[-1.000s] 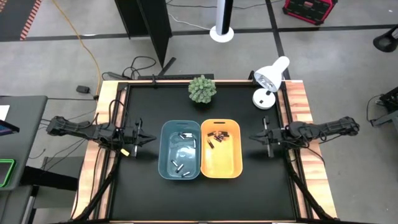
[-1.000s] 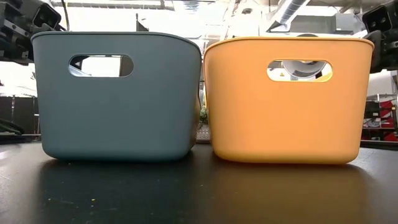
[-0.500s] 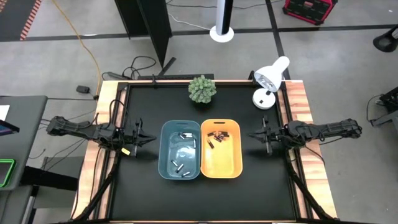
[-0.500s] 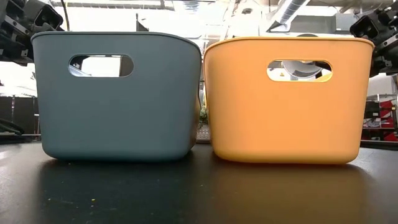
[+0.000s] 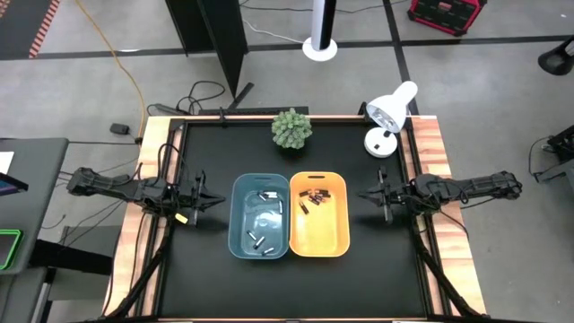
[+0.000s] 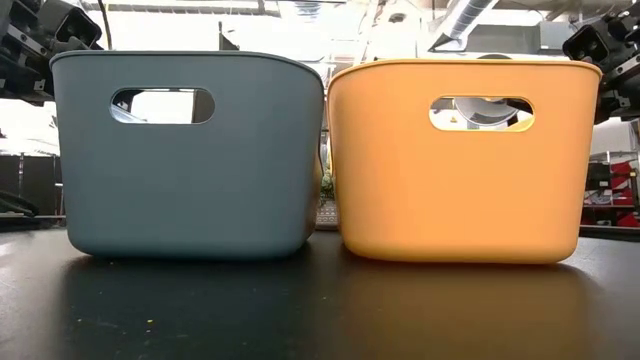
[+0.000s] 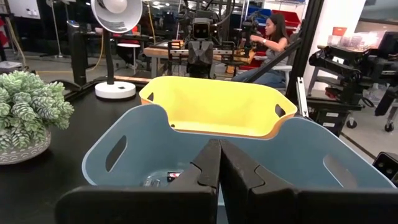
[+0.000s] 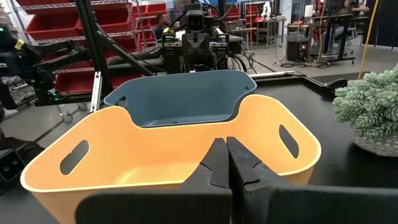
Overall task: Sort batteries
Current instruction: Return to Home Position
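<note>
Your left gripper sits near the left edge of the black table, pointing at the blue-grey plastic bin. Its two dark fingers are pressed together with nothing between them. Your right gripper mirrors it near the right edge, facing the orange plastic bin, and its fingers are likewise closed on nothing. Both grippers are well apart from the bins.

The two bins stand side by side in the middle of the table, touching or very nearly so. Pale silvery batteries lie scattered on the floor of the blue-grey bin. Dark batteries lie clustered at the far end of the orange bin. No battery shows on the table outside the bins. A small green potted plant and a white desk lamp stand along the far edge.

The sorting looks finished, and the step in hand appears to be parking the arms at rest. The next move probably calls for no grasping, only checking that each arm is settled clear of the bins.
</note>
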